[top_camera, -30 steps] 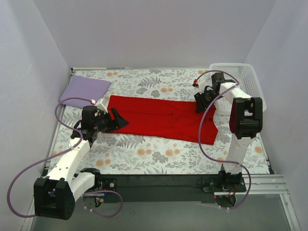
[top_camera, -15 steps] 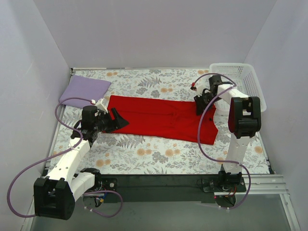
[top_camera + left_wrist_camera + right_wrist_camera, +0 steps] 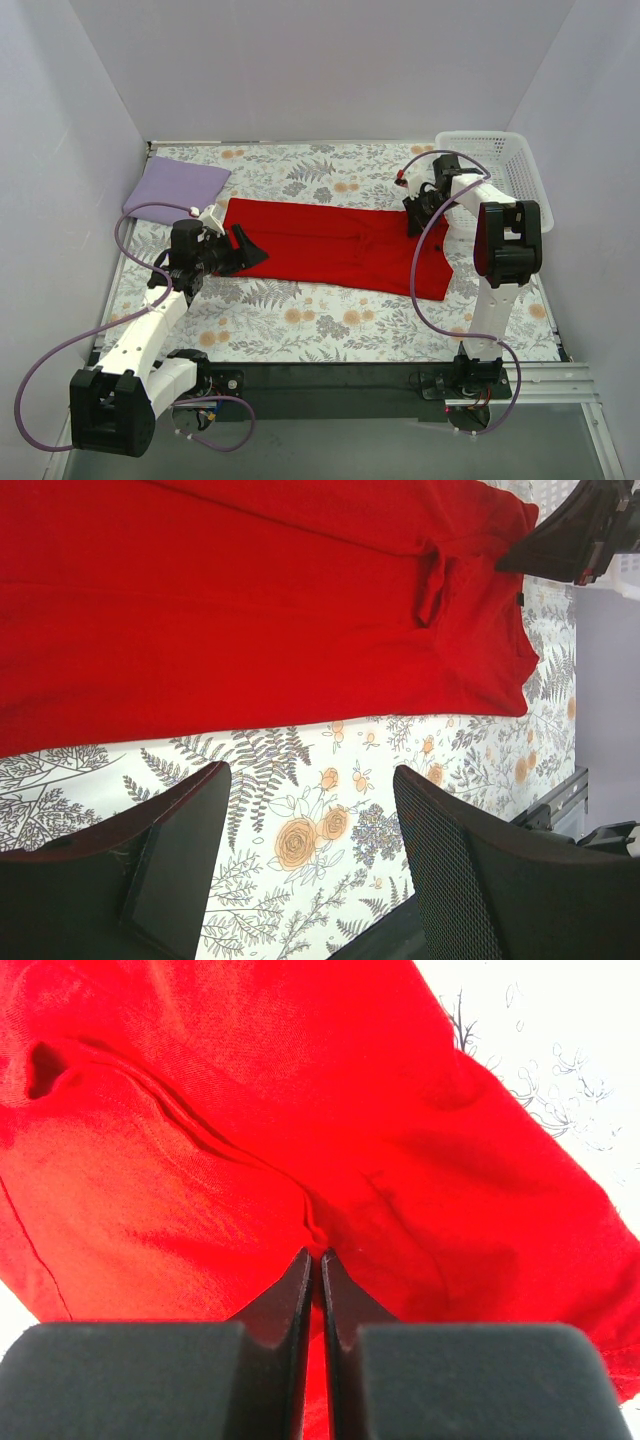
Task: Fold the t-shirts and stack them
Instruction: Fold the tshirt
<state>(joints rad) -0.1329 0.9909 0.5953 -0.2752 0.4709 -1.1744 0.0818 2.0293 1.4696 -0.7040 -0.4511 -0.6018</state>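
The red t-shirt (image 3: pixel 335 245) lies flat across the middle of the floral cloth, folded lengthwise into a long band. It fills the top of the left wrist view (image 3: pixel 250 600) and most of the right wrist view (image 3: pixel 250 1140). The lavender t-shirt (image 3: pixel 176 187) lies folded at the back left corner. My left gripper (image 3: pixel 245 252) is open and empty, well above the cloth at the red shirt's left end (image 3: pixel 310 820). My right gripper (image 3: pixel 413 222) is shut on a pinch of the red shirt near its right end (image 3: pixel 321 1253).
The white lattice basket (image 3: pixel 510 170) stands at the back right, close behind the right arm. The grey floral cloth (image 3: pixel 330 320) covers the table. The table's dark front edge (image 3: pixel 330 380) runs along the arm bases. White walls enclose left, back and right.
The right arm's wrist has shifted slightly back and left while its gripper stays on the red shirt. The left arm and both shirts have not visibly moved.
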